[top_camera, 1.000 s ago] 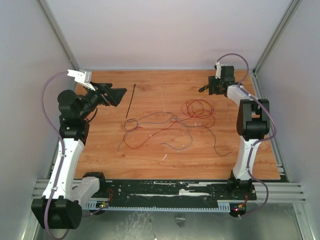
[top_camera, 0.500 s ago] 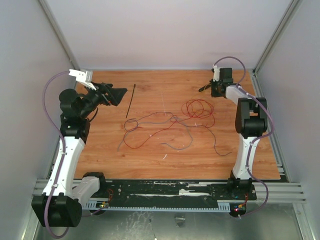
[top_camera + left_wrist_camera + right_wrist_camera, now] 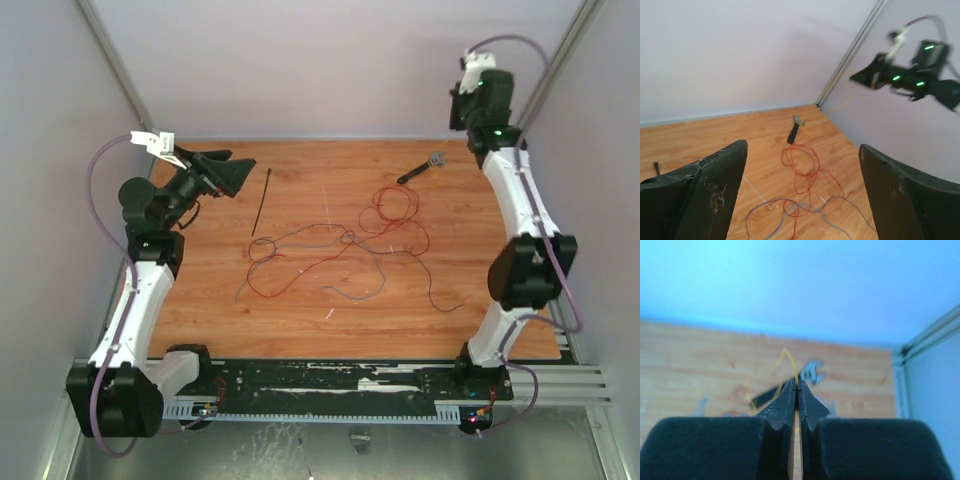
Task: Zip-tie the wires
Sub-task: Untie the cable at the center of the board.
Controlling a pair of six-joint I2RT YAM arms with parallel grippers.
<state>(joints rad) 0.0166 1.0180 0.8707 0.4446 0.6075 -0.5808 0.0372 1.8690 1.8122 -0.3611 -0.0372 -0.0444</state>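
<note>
The wires (image 3: 330,245) lie as a loose tangle of red, dark and grey strands on the wooden table (image 3: 300,310), with red loops (image 3: 802,170) toward the back right. The zip tie (image 3: 261,203), a thin black strip, lies at the back left. My left gripper (image 3: 235,172) hovers open beside it, and nothing sits between its fingers (image 3: 715,190). My right gripper (image 3: 462,108) is raised high at the back right. Its jaws (image 3: 798,385) are shut on a thin yellow strand (image 3: 790,360) that trails down toward the table.
A short black tool with a grey head (image 3: 420,168) lies at the back right, under the raised right gripper (image 3: 855,77). Pale walls with metal corner posts (image 3: 550,60) close in the table on three sides.
The right gripper closed beside the black tool, then rose high off the table, drawing up the yellow strand. The left gripper tilted up slightly and stayed open.
</note>
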